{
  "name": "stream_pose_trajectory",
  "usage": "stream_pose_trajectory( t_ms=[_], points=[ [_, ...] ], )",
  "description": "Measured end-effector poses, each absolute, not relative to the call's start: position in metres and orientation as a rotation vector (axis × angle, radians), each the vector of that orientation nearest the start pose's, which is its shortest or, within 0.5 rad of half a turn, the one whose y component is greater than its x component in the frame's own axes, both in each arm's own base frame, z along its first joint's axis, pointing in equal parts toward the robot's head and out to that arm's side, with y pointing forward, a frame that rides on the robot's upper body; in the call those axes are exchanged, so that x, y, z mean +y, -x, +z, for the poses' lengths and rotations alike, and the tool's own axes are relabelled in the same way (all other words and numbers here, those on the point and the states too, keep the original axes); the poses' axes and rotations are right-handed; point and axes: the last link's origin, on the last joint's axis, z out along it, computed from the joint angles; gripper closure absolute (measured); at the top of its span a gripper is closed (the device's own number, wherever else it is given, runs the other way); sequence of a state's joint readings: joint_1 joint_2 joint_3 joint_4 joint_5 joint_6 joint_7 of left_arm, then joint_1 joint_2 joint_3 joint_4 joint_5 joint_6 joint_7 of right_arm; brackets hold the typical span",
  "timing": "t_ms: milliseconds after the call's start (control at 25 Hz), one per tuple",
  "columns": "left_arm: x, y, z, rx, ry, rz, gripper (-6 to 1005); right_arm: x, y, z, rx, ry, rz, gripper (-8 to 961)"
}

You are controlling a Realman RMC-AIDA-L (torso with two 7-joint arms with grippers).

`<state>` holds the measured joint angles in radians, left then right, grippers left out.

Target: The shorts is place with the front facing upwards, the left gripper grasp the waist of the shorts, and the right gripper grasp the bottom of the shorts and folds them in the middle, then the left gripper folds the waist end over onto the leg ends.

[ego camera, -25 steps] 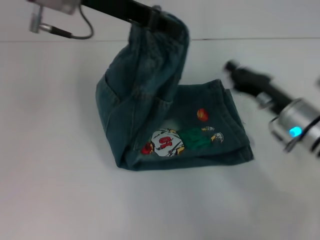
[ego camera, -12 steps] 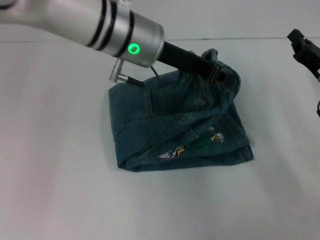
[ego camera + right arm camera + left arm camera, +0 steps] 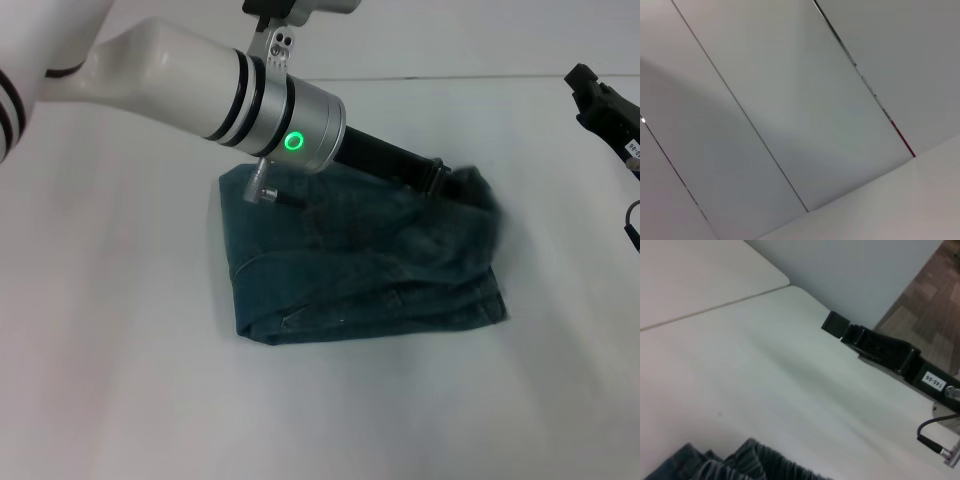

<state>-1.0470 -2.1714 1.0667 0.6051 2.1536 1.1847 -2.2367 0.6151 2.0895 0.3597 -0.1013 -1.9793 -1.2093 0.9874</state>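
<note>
**Left gripper at the folded shorts**

Left gripper (image 3: 458, 183) reaches across the shorts (image 3: 360, 262), letting go of the waist of the shorts (image 3: 485, 195) at the right end. Right gripper (image 3: 600, 105) hangs far right, well apart; its fingers are together.

The left arm reaches diagonally across the scene, its silver wrist showing a green ring light, with the black left end effector (image 3: 455, 185) low at the far right end of its reach. The right end effector (image 3: 600, 105) hangs raised at the right edge, well apart from the left.
</note>
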Motion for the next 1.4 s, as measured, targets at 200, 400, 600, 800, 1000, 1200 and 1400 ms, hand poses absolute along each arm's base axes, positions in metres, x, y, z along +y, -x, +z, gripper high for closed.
stream_pose_trajectory(
  t_ms=[200,400,600,800,1000,1200,1400],
  points=[
    [0.404,0.082,-0.095,-1.059,2.866,-0.381,569,0.368,-0.306,-0.003,1.016,1.647,1.143,916],
    [0.401,0.088,-0.088,-1.071,2.859,-0.506,378,0.365,-0.307,-0.005,1.022,1.665,1.140,906],
    [0.390,0.110,-0.059,-1.018,2.829,-0.742,218,0.358,-0.305,0.000,0.998,1.791,1.144,895],
    [0.371,0.153,-0.020,-0.983,2.753,-0.930,216,0.353,-0.291,0.008,0.969,2.057,1.129,885],
    [0.343,0.207,0.021,-0.967,2.642,-1.080,214,0.340,-0.278,0.018,0.899,2.280,1.125,706],
    [0.312,0.247,0.043,-0.971,2.618,-1.017,214,0.316,-0.270,0.036,0.735,2.566,1.035,582],
    [0.285,0.276,0.054,-1.002,2.639,-0.796,214,0.298,-0.273,0.050,0.730,2.723,0.904,472]
  ],
)
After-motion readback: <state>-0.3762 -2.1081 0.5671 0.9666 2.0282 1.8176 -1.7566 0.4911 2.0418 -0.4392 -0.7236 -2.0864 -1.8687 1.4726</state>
